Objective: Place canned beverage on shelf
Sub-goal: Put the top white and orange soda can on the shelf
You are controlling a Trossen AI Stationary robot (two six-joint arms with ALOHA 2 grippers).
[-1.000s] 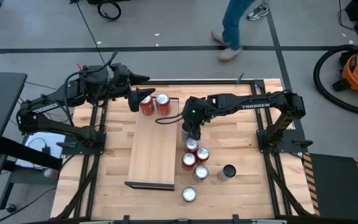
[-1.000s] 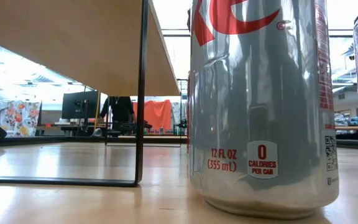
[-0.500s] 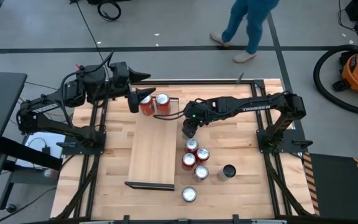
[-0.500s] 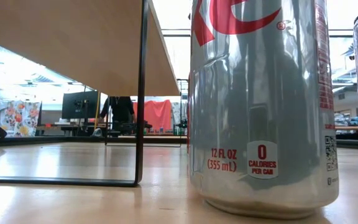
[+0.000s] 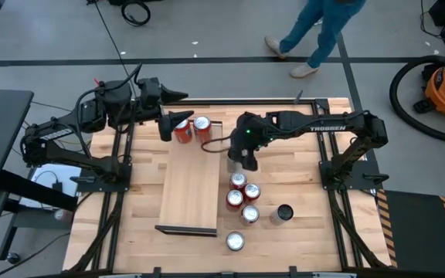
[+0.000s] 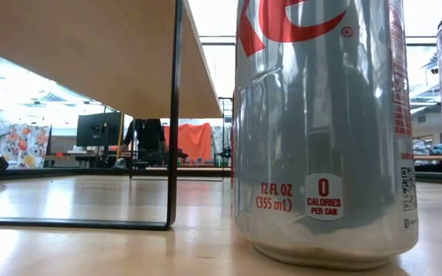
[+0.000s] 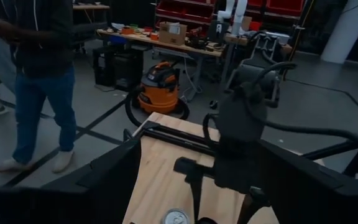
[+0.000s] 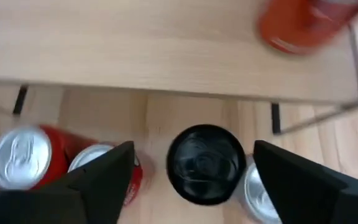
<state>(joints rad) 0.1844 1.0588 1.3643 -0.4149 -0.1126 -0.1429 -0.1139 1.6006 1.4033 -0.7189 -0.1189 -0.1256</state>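
The shelf (image 5: pixel 188 185) is a pale board on dark legs, standing on the table; its underside shows in the low view (image 6: pixel 83 54). Two red cans (image 5: pixel 182 131) (image 5: pixel 202 125) stand on its far end. My left gripper (image 5: pixel 174 122) is open beside them, and one can top (image 7: pixel 178 217) shows between its fingers. My right gripper (image 5: pixel 242 161) hangs open, pointing down, just right of the shelf. A black can (image 8: pixel 206 163) stands below it between its fingers; I see gaps on both sides. Several red and silver cans (image 5: pixel 242 197) stand on the table nearby.
A second black can (image 5: pixel 284 212) and a silver can (image 5: pixel 235 241) stand on the table toward its near edge. The silver can (image 6: pixel 321 130) fills the low view, beside the shelf's dark leg (image 6: pixel 176 115). A person (image 5: pixel 323 31) walks on the floor beyond the far edge.
My right gripper has shifted a little toward the shelf and then back toward the table's right, staying above the cans beside the shelf. The person beyond the far edge has walked on.
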